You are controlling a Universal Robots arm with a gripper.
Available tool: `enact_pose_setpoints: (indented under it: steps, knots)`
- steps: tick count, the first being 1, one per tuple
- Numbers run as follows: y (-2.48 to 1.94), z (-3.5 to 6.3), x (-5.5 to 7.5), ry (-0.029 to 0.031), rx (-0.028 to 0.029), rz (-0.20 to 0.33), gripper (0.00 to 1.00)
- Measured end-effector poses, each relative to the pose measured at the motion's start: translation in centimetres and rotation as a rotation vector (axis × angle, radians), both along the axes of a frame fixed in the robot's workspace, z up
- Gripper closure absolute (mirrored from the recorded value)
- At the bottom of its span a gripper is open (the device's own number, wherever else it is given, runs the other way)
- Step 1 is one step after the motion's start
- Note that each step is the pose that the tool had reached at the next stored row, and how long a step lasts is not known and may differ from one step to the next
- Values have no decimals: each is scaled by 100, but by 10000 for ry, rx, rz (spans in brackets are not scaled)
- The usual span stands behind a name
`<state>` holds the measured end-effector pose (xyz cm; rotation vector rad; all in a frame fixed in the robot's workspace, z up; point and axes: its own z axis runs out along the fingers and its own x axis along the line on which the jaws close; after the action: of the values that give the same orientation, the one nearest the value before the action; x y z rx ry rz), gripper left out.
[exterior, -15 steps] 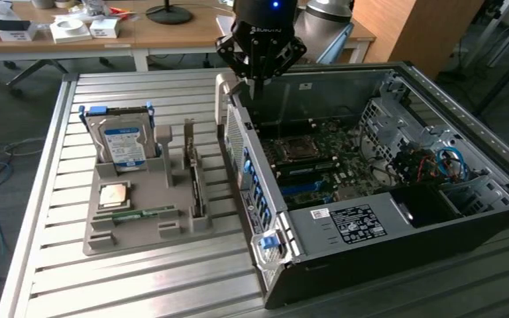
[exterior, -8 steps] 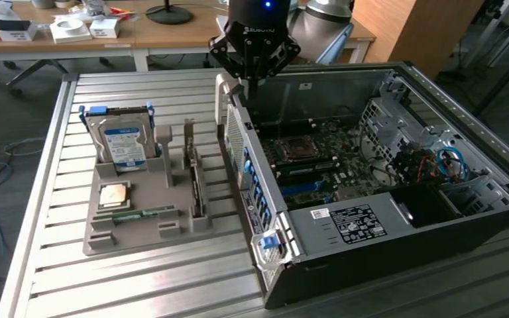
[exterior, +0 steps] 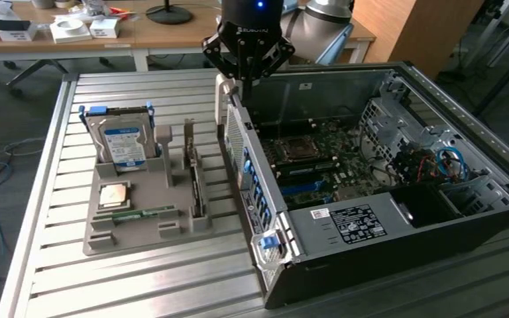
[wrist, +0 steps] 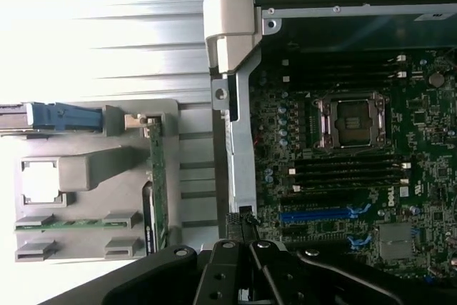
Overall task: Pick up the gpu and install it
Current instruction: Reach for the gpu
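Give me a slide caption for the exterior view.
Shut gripper hovers over the open computer case; the gpu stands on edge in the gray holder near the hard drive.

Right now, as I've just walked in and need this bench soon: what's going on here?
A Universal Robots arm is working on installing a graphics card in a PC. Its end effector is shut, with nothing visibly in it, and hangs over the rear wall of the open computer case. The gpu has not yet been picked up. It stands on edge in the grey holder beside the case, and the hard drive stands in that holder too.
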<state>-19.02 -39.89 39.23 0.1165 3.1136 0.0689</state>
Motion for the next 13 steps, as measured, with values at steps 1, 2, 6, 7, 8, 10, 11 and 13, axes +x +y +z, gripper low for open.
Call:
enact_pose_setpoints:
  steps: [1, 2, 6, 7, 8, 10, 11, 13]
  knots:
    - [0, 0, -13, 0, 0, 0, 89]
    - [0, 0, -25, 0, 0, -1, 89]
    - [0, -1, -70, 0, 0, -1, 89]
    - [0, -1, -80, 0, 0, -1, 89]
    - [0, -2, -89, -1, 0, -1, 89]
    - [0, -2, -93, 0, 0, 0, 89]
    - [0, -2, -93, 0, 1, 0, 89]
    - [0, -1, -93, 1, -1, 0, 89]
